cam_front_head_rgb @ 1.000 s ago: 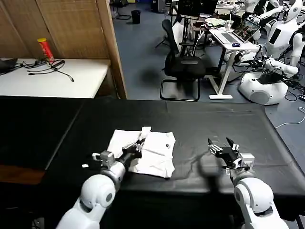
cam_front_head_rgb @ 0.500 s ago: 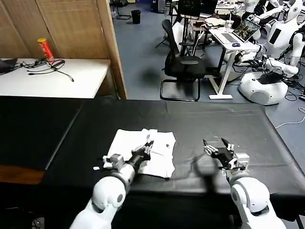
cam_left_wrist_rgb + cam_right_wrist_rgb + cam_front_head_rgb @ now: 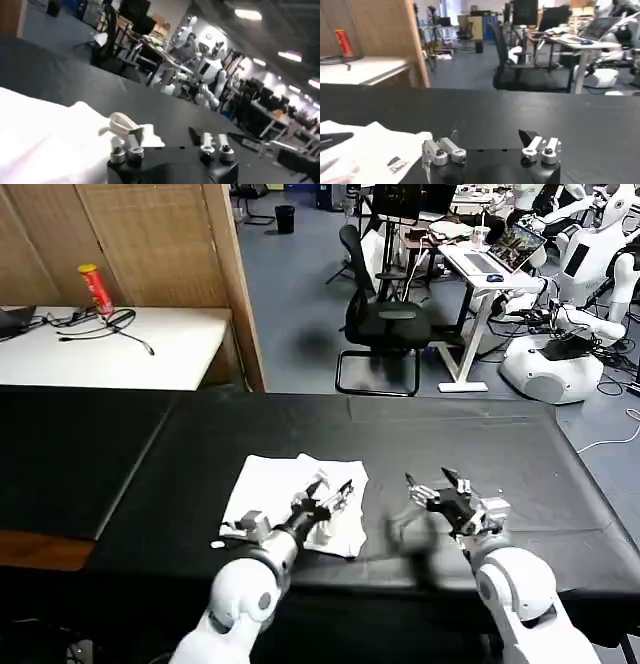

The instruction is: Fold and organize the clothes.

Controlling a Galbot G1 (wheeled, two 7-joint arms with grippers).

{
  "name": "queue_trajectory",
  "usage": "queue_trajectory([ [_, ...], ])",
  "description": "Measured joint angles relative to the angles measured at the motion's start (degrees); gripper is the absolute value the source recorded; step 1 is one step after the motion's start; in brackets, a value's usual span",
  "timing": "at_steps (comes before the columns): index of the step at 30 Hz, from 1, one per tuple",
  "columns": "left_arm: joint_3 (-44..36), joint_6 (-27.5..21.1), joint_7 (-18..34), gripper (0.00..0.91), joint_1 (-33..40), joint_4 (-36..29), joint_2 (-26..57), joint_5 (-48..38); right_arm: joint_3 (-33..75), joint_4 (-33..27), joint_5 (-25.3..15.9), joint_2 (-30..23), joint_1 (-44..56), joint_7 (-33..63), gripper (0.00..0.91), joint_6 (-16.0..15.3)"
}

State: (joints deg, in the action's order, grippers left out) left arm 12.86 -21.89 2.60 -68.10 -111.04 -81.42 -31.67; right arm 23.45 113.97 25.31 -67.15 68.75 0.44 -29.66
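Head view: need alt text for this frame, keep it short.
A folded white T-shirt lies on a black table, with the robot's open left gripper over its right part. The open right gripper hovers above bare tabletop just right of the shirt. Behind the table are an office chair, desks and other robots.

Both arms have rounded, glossy white shells with grey joint seams. The left black two-fingered gripper (image 3: 331, 496) and the right black two-fingered gripper (image 3: 432, 485) each sit on a dark wrist block, with silver cylindrical bolt heads at the finger bases.
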Motion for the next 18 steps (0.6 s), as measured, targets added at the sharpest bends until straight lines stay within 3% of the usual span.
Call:
queue_trajectory([
  [9,8.3,1.0,0.4,0.878,-1.8,-3.7,9.8,2.8,-12.4,-4.8,-3.7,-2.2,-7.6,-0.4,0.878,0.0],
  [18,11.3,1.9,0.3,0.878,-5.0,-3.8,11.0,6.9,-19.5,-12.9,-7.3,-6.3,-15.4,1.5,0.878,-1.6],
])
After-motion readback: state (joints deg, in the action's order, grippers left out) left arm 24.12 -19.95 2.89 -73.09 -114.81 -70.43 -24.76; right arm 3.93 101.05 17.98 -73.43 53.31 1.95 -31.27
